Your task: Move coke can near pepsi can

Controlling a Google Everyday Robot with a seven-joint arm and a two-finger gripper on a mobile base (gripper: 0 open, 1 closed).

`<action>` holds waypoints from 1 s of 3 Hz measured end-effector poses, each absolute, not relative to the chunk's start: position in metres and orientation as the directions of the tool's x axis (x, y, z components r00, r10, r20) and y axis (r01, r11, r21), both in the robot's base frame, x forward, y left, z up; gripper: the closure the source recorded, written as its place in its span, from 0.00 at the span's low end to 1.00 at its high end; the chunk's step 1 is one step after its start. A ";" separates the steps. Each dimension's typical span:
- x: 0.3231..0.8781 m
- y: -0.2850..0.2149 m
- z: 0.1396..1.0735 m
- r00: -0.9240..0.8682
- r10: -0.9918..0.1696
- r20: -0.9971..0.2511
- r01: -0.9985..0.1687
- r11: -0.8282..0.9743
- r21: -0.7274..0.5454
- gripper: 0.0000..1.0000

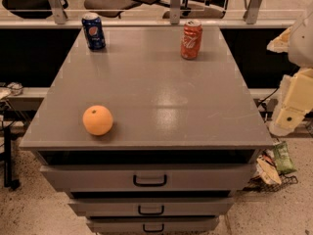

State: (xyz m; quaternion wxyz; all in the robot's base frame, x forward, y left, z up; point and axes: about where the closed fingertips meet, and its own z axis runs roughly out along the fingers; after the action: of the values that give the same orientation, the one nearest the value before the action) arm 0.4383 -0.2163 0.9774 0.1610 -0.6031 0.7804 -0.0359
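The coke can, red with white script and a silver top, stands upright at the far right of the grey cabinet top. The pepsi can, dark blue with a round logo, stands upright at the far left corner. The two cans are far apart, most of the top's width between them. My gripper hangs off the right side of the cabinet, beyond its edge, level with the top's front half and well away from both cans. It holds nothing that I can see.
An orange lies on the front left of the top. Below the top are three drawers with dark handles. A wire basket with snack bags sits on the floor at the right. A railing with glass runs behind the cabinet.
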 end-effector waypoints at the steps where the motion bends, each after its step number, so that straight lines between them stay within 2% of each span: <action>1: 0.438 -0.216 0.977 -0.221 -0.953 -0.208 -0.930 0.270 -0.250 0.00; 2: 0.444 -0.217 0.977 -0.215 -0.948 -0.236 -0.923 0.276 -0.269 0.00; 3: 0.473 -0.216 0.968 -0.194 -0.927 -0.321 -0.906 0.295 -0.305 0.00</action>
State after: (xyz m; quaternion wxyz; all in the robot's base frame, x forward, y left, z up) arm 0.4730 -0.2165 0.9682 0.2260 -0.5932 0.7723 -0.0238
